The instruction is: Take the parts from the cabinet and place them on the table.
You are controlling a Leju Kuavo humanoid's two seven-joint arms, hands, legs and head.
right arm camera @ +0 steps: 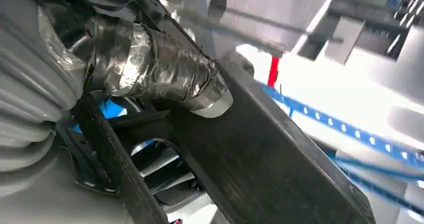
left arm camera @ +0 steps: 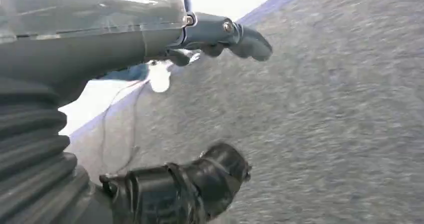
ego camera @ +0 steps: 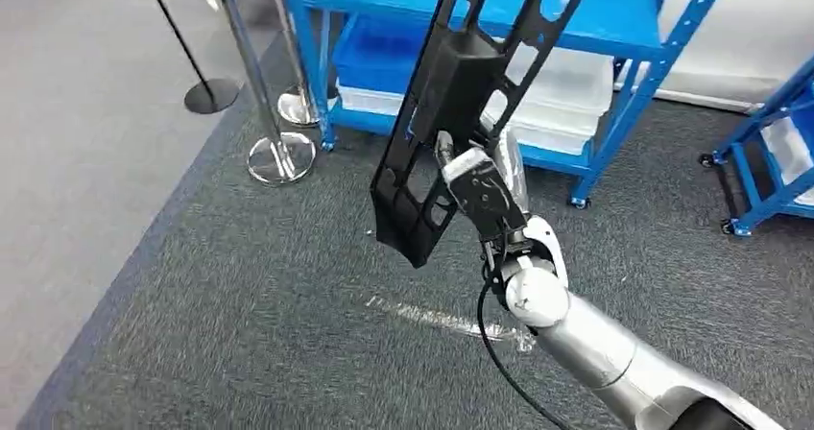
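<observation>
Currently: right hand (ego camera: 480, 185) gripping black slotted frame part (ego camera: 451, 113), frame centre, before blue shelving rack (ego camera: 614, 27); left hand (left arm camera: 200, 109) empty, fingers apart. Table placement outstanding.

The head view is evenly and softly lit, with only faint shadows on the grey speckled carpet (ego camera: 240, 286). The left wrist view is motion-blurred and blown out white at upper centre. In the right wrist view, glare flares on the crinkled silver tape (right arm camera: 165, 69) and the bright background at right is out of focus.
</observation>
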